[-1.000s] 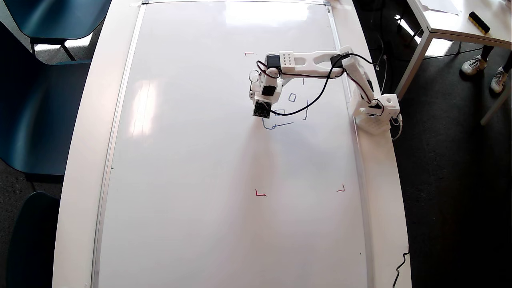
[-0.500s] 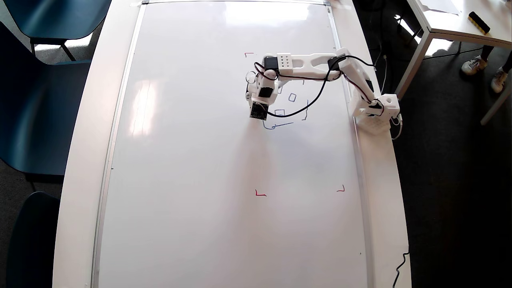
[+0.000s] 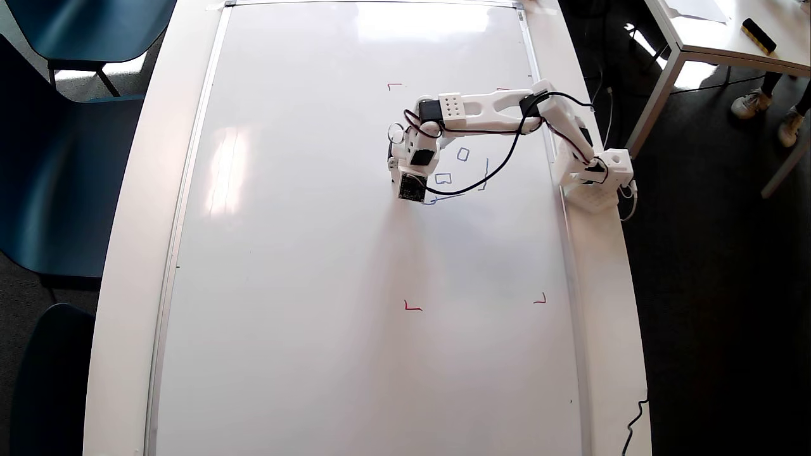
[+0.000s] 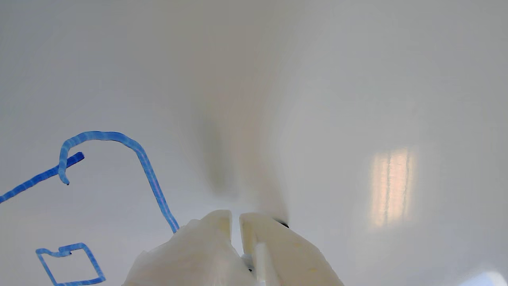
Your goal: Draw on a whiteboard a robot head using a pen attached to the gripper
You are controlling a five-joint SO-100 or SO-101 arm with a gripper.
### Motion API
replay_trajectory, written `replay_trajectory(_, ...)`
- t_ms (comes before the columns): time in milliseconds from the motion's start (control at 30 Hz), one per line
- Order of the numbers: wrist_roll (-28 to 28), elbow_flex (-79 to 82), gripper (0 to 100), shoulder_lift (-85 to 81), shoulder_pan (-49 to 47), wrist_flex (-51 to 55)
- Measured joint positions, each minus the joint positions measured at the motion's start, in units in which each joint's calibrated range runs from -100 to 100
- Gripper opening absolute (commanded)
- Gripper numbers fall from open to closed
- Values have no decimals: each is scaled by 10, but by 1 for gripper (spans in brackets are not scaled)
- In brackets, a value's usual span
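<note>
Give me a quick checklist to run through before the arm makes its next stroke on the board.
1. Tool over the whiteboard: ok.
2. Tool closed, fingertips nearly together in the wrist view: ok.
3. Pen tip touching the board: cannot tell, the spot below the fingertips is hidden.
4. Robot head outline complete: not ok, gaps show between its lines in the overhead view.
5. Drawing lies between the red corner marks: ok.
6. Black cable hangs over the sketch; touching the ink: cannot tell.
</note>
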Motion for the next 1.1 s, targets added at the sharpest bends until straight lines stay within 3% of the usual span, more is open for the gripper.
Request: replay_trajectory(1100, 1, 0, 1, 3, 30, -59)
